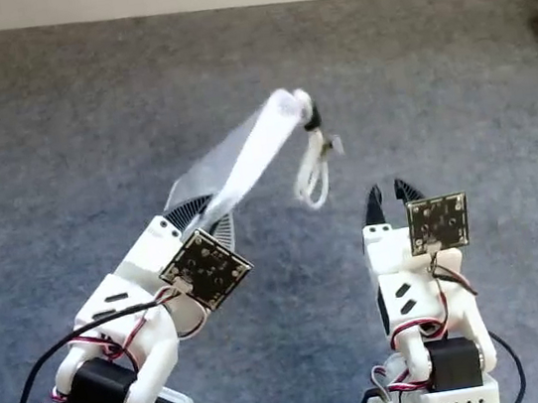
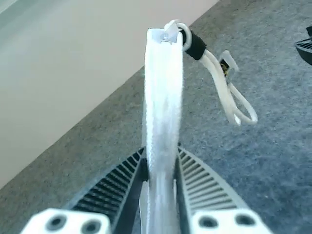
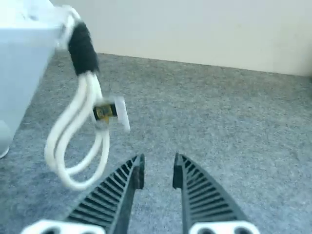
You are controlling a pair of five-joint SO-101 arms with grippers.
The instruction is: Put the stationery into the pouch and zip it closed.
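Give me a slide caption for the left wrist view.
Left gripper clamps the white pouch edge-on over grey carpet, a looped cord hanging from its zipper end.

I count one translucent white fabric pouch (image 2: 163, 97), one white cord loop (image 3: 73, 146), one small clear tag (image 3: 119, 112), and two pincers: my left pincer (image 2: 161, 153) and right pincer (image 3: 157, 163).

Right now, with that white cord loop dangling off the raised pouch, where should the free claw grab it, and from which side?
Probably the doubled strands just under the black band of the cord loop: they hang together, clear of the pouch. The right gripper, open, sits beside the loop, so come in sideways from there.
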